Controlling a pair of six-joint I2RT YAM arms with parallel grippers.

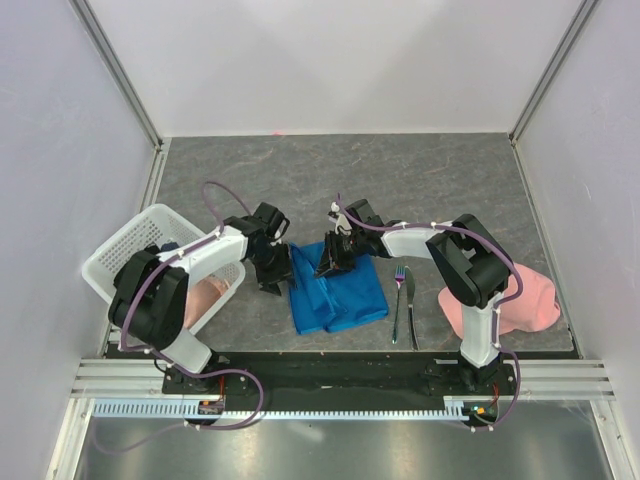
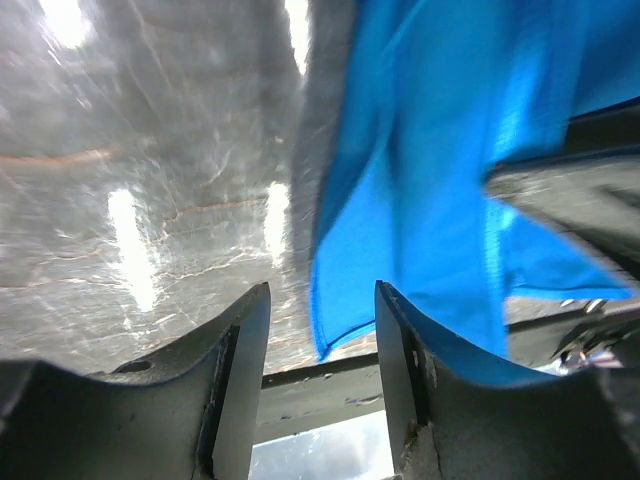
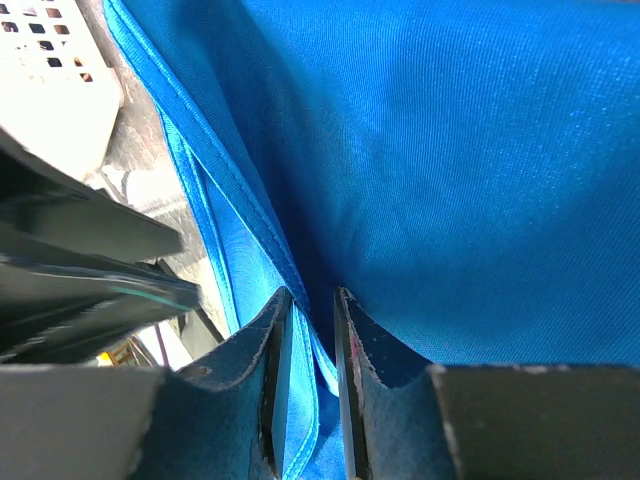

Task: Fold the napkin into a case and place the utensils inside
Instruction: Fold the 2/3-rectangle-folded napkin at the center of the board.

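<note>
1. A grey stone-patterned table (image 1: 430,170) fills the middle of the overhead view, boxed in by pale walls, with both arm bases bolted along its lower edge.
2. The napkin (image 1: 340,295), bright blue and folded into a loose, rumpled stack of layers, lies at the centre of the frame, just above the arm bases. It takes up the upper right of the left wrist view (image 2: 420,180) and nearly all of the right wrist view (image 3: 450,150), where its stitched hem runs down the left side.
3. A white perforated basket (image 1: 125,245) sits tilted at the left of the overhead frame, partly behind the left arm, with a pale pink cloth inside it.
4. A second pale pink cloth (image 1: 530,295) lies bunched at the right edge of the table, behind the right arm.
5. The left gripper (image 1: 272,272) is low at the napkin's upper left corner. In its own camera (image 2: 322,295) the jaws stand spread with nothing between them, and the napkin's edge hangs just beside the right-hand finger in the picture.
6. The right gripper (image 1: 330,262) is on the napkin's upper edge. In its own camera (image 3: 312,300) the jaws are drawn close but not yet shut on a hemmed fold of the blue cloth.
7. The fork (image 1: 398,300) and knife (image 1: 411,305) lie side by side on the bare table, lengthwise up the frame, between the napkin and the pink cloth at right, apart from both.
</note>
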